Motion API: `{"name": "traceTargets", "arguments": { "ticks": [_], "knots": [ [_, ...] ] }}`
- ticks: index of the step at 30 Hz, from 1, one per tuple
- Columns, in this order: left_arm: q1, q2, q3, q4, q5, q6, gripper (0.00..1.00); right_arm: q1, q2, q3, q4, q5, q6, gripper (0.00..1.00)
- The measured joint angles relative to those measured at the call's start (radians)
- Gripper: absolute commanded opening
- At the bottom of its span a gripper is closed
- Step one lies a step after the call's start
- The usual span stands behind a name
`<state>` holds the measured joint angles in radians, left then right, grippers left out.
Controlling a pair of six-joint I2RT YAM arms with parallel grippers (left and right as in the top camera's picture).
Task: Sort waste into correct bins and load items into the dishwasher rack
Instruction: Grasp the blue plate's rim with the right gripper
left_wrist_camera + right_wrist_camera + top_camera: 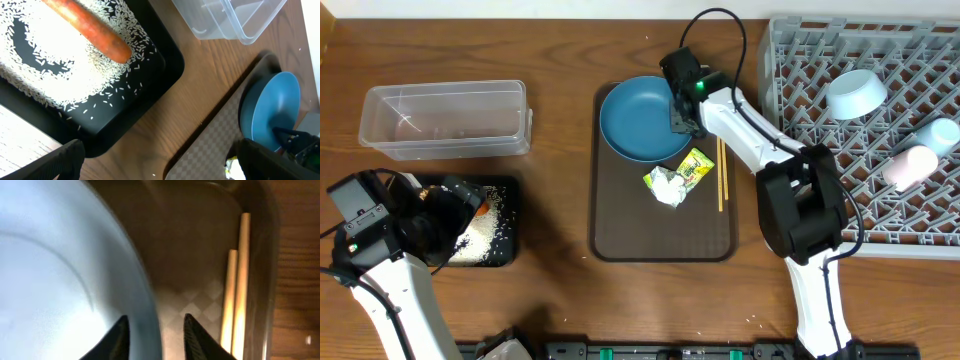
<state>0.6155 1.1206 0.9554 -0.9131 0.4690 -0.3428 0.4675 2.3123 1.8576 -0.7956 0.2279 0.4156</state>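
Note:
The blue plate lies at the far end of the brown serving tray. My right gripper straddles the plate's right rim, one finger over the plate and the other outside, with a narrow gap still showing. Wooden chopsticks lie along the tray's right side. Crumpled paper and a green-yellow wrapper sit mid-tray. My left gripper hangs wide open and empty above the black tray, which holds a carrot and rice.
A clear tub stands at the far left. The grey dishwasher rack at the right holds a pale blue bowl, a pale blue cup and a whitish cup.

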Motion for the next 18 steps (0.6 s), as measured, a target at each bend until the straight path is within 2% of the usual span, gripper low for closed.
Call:
{"name": "traceTargets", "arguments": {
  "ticks": [8, 18],
  "knots": [
    [0.0, 0.0, 0.0, 0.0, 0.0, 0.0, 0.98, 0.0, 0.0, 0.028, -0.036, -0.027, 0.01, 0.01],
    [0.0, 0.0, 0.0, 0.0, 0.0, 0.0, 0.98, -0.005, 0.0, 0.244, -0.219, -0.037, 0.011, 0.01]
  ]
}}
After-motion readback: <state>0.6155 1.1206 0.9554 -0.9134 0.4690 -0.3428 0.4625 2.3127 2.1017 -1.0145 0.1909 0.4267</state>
